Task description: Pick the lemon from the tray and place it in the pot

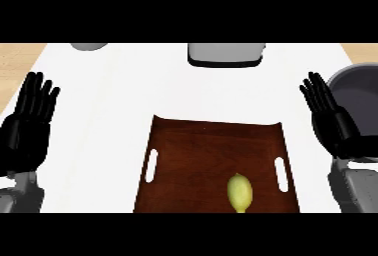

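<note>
lemon (238,192) on tray (184,150), no writing; pot (358,80) at rt.

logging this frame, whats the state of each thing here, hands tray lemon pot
left hand: open, fingers up, resting at the left edge, holding nothing
right hand: open, fingers up, resting at the right, in front of the pot, holding nothing
lemon: lying on the tray, near its lower right, untouched
tray: flat on the counter, holding only the lemon
pot: at the right edge, partly hidden, contents cannot be seen
</note>
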